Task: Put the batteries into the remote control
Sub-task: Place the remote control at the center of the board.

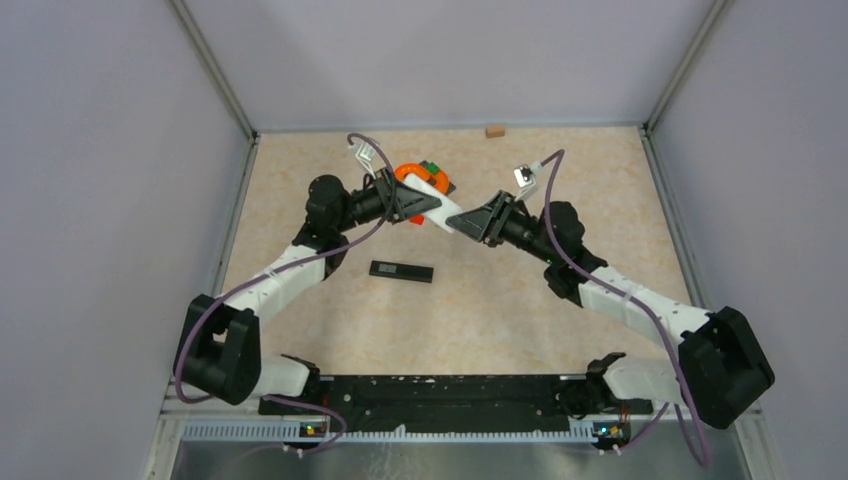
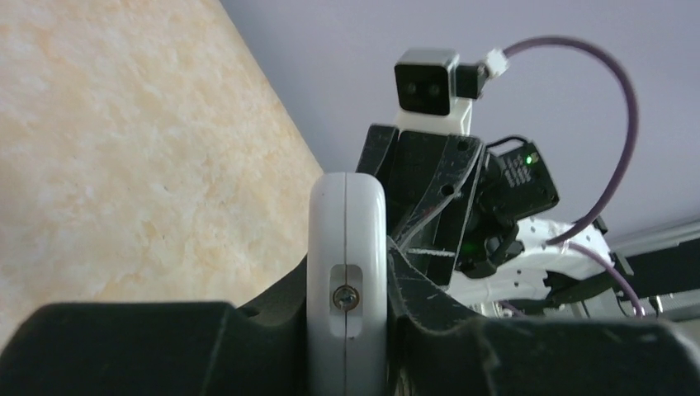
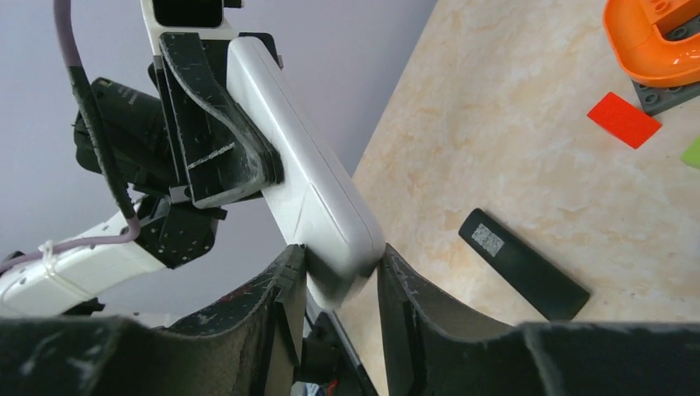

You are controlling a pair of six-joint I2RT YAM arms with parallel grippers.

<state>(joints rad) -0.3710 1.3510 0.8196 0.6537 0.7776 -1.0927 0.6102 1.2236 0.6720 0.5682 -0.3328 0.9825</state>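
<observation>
The left arm [image 1: 290, 265] and right arm [image 1: 630, 295] both reach forward from their bases, elbows bent outward and wrists angled in toward each other. The left gripper [image 1: 420, 203] has its jaws closed on one end of a white remote [image 1: 445, 208]. The right gripper [image 1: 478, 220] is opening at the other end, and the two grippers face each other nearly tip to tip.

The overhead camera looks down from above the near edge over the whole table [image 1: 500, 300]. The two wrist cameras face each other, very close, sharing the white remote [image 2: 347, 231] between them.
</observation>
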